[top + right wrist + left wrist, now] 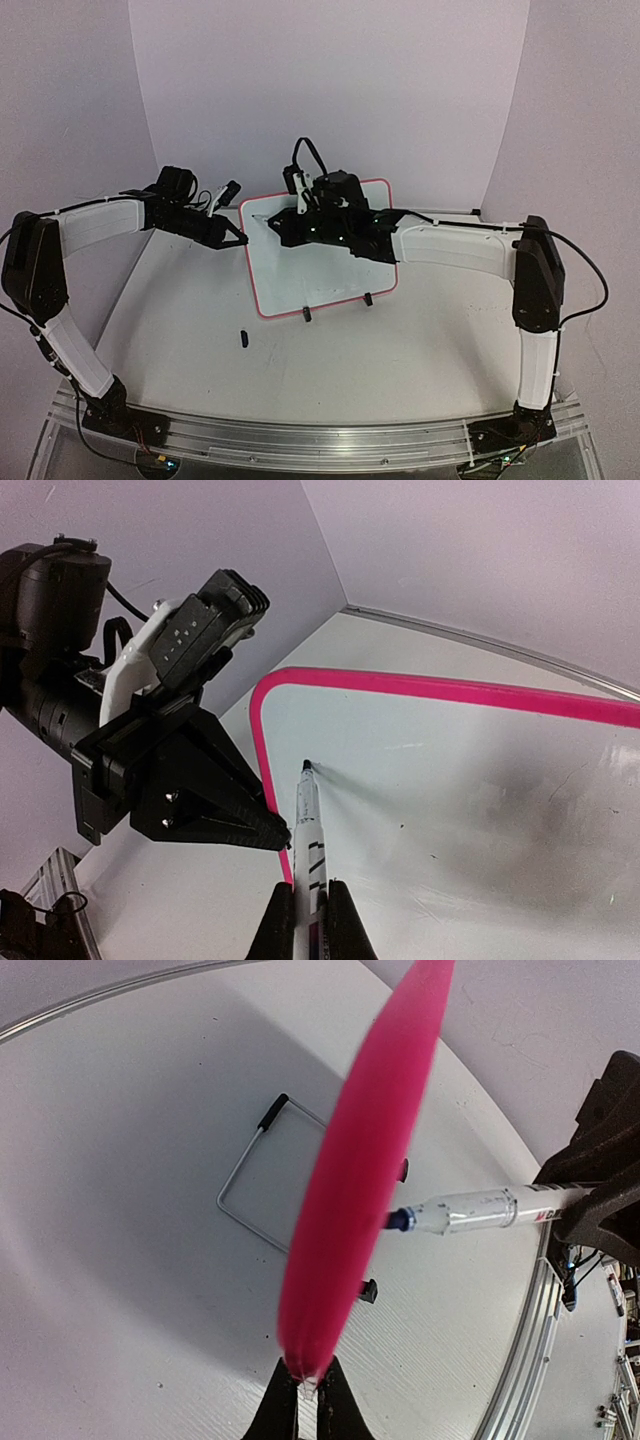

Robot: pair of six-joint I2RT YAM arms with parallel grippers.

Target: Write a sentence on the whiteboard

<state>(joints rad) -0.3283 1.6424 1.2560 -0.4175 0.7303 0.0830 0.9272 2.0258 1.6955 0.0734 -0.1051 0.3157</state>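
Whiteboard [320, 285] is standing on its 2 clip feet [367, 298] on the table [420, 350], left hand [305, 1400] pinching its red edge, right hand [310, 920] clamping the marker [308, 825] at the top-left corner — pressing too hard is risking the board tipping or twisting out of that thin pinch.

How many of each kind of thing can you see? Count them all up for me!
whiteboard: 1
marker: 1
small black piece on the table: 1
robot arms: 2 (left arm, right arm)
Total: 5
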